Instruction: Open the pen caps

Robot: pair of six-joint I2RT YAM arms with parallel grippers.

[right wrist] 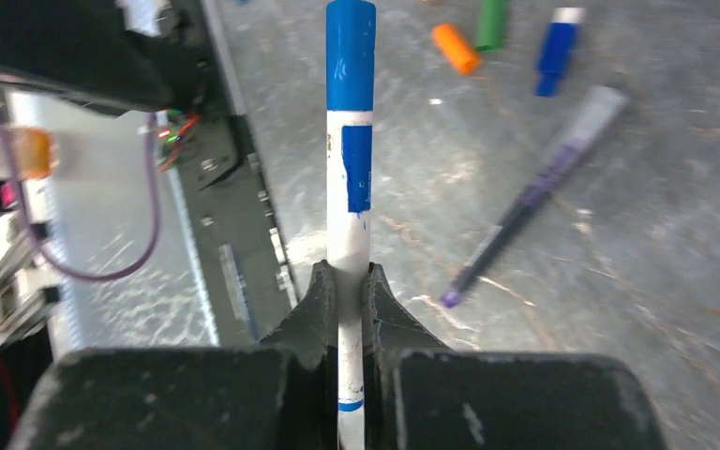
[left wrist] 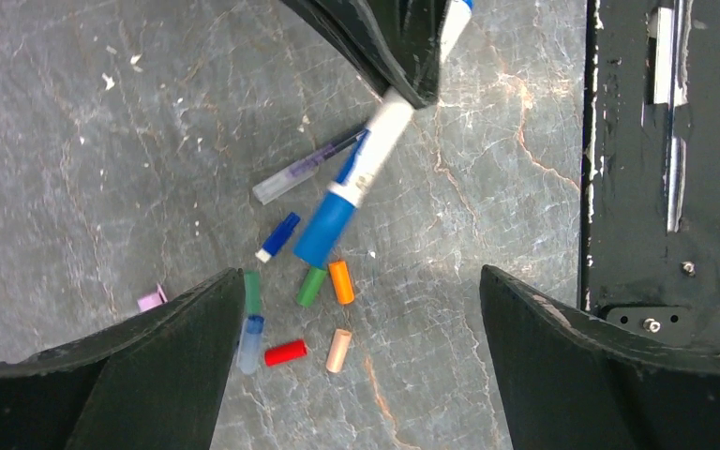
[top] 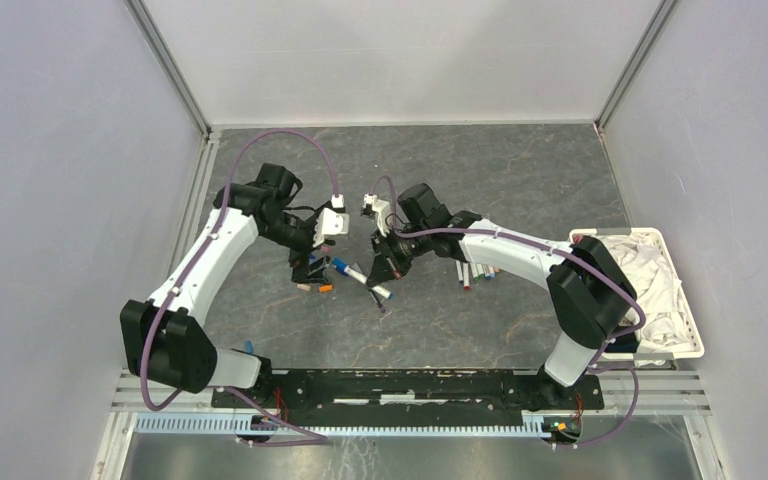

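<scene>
— Well, what worries you most?

— The two arms meeting over the middle of the bench [top: 520, 180]. The left end effector [left wrist: 361, 277] stands wide with nothing in it. The right end effector [right wrist: 347, 281] is clamped narrow on the blue pen [right wrist: 349, 216], low on its white barrel. If the left one closes off-centre on the blue cap [left wrist: 324, 230], I'd expect the pen to pivot in that thin grip rather than give the cap up.

— And if the cap does come off?

— It may jump and roll toward the bench's near edge, or land among the loose caps [left wrist: 340, 281] lying below the left fingers. The barrel could also slide through the right grip.

— What can't you make out?

— From above, the right fingers cover a small part of the held pen. The spare pens [top: 475, 272] beside the right arm are partly hidden, so I can't count them. Whether the cap's tip touches the bench, I cannot tell. The purple pen [left wrist: 305, 169] is blurred in the right wrist view.
</scene>
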